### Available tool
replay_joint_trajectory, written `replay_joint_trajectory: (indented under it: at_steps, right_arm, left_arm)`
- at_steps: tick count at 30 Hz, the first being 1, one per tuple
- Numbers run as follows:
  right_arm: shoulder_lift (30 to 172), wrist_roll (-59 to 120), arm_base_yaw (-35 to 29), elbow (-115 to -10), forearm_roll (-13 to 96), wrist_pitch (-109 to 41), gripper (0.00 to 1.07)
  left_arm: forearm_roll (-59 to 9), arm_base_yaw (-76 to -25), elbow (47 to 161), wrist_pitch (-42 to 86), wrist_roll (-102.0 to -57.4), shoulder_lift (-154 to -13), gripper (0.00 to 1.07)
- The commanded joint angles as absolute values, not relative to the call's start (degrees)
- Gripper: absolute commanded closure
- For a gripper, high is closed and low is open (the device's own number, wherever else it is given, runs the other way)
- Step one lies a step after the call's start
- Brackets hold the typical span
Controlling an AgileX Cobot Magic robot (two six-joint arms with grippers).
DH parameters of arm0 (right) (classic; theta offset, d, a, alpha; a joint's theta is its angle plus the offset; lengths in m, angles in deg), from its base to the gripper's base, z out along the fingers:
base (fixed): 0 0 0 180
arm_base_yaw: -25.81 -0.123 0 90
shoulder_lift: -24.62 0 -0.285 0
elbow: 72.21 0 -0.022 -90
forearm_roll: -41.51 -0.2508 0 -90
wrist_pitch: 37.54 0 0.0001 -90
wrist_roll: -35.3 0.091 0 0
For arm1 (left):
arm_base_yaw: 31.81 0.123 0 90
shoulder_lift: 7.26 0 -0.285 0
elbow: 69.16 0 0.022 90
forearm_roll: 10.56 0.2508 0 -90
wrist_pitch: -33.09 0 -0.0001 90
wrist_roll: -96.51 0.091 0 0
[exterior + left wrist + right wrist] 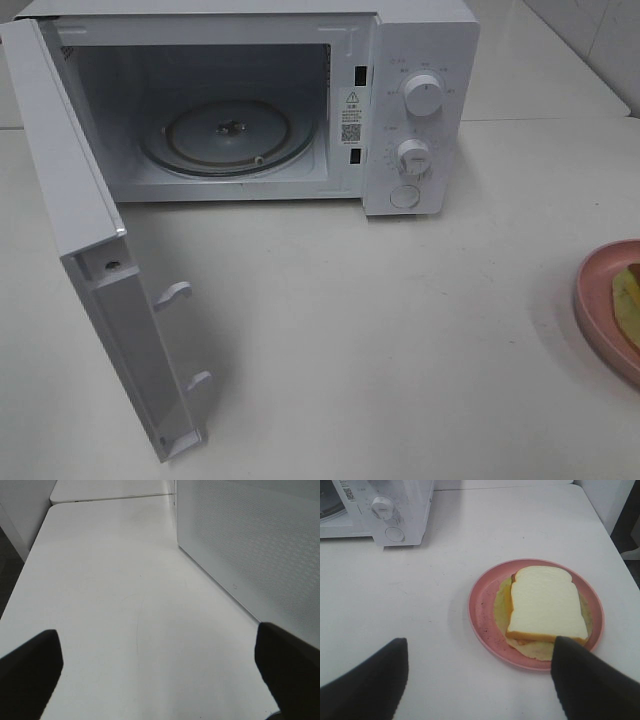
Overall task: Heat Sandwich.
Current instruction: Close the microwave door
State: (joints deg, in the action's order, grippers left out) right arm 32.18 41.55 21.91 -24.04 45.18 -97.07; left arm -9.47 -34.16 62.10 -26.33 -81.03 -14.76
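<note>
The sandwich point(545, 602), cream bread with an orange-brown crust over a flat pale yellow-green layer, lies on a round pink plate point(482, 605). My right gripper point(480, 645) hovers open just short of the plate, nothing between its fingers. In the high view only the plate's edge point(595, 290) and a sliver of the sandwich point(628, 300) show at the far right. The white microwave point(420, 60) stands at the back with its door point(90, 250) swung wide to the left and a bare glass turntable point(230, 135) inside. My left gripper point(157, 640) is wide open over bare table beside the door's dotted panel point(250, 545). Neither gripper shows in the high view.
The microwave's two knobs point(423, 95) and round button point(405, 197) are on its right front panel. The open door juts toward the table's front left. White table point(400, 350) spreads between microwave and plate. A table edge point(615, 535) runs close beyond the plate.
</note>
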Motion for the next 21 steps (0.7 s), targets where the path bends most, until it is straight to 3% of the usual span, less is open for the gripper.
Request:
replay_joint_trajectory:
  at_steps: [1,21]
  right_arm:
    - [30.6,41.1,22.2,-24.0,45.0,-97.0,0.31]
    - [30.6,41.1,22.2,-24.0,45.0,-97.0,0.31]
  left_arm:
    - [-9.3,-34.1,61.9,-25.8,-81.0,-13.6,0.03]
    - [-9.3,-34.1,61.9,-25.8,-81.0,-13.6,0.03]
